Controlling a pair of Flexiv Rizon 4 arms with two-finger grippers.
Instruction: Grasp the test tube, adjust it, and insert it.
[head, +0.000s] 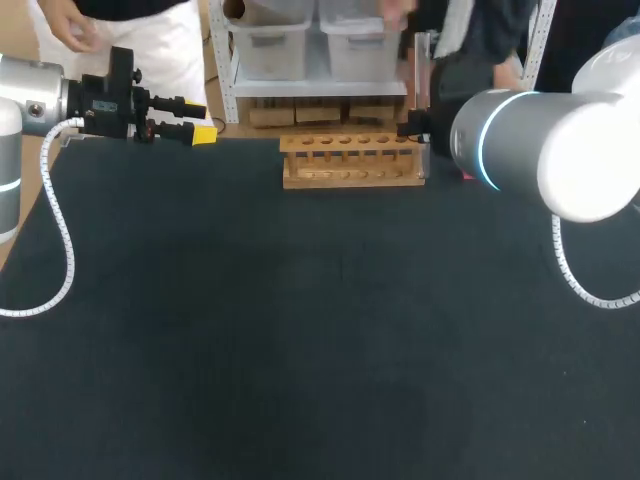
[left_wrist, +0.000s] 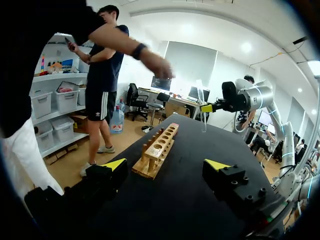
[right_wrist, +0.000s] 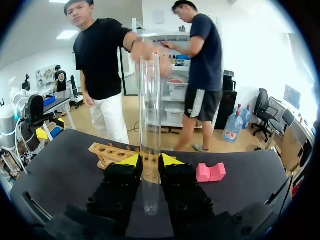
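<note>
Test tube (right_wrist: 149, 110) is upright, pinched around mid-height in the right pincer (right_wrist: 149, 161), with both yellow tips pressing on the glass from either side. It hangs in the air over the desk (head: 300, 330), near the right-hand end of the wooden rack (head: 352, 160), and it's not in any hole yet. The left pincer (left_wrist: 166, 167) is spread wide with nothing in it, off by the desk's far left corner, well apart from the rack.

My read: the grasp is done and this is the line-up-and-insert bit. Tips for doing it well:

- From overhead the arm hides the pincer, so I can't tell which hole it's nearest. The side-on look from the left wrist is probably the better check for tilt.
- Get the bottom end centred over one hole before going down at all.
- Lower it straight and slow. Glass is slick, so if the end catches a rim it'll likely slide in the grip or tip.
- Don't squeeze harder to fix that; back up and re-centre.
- Mind the pink block (right_wrist: 210, 172) on the desk near the rack's end.
- Let go only once it's seated.
</note>
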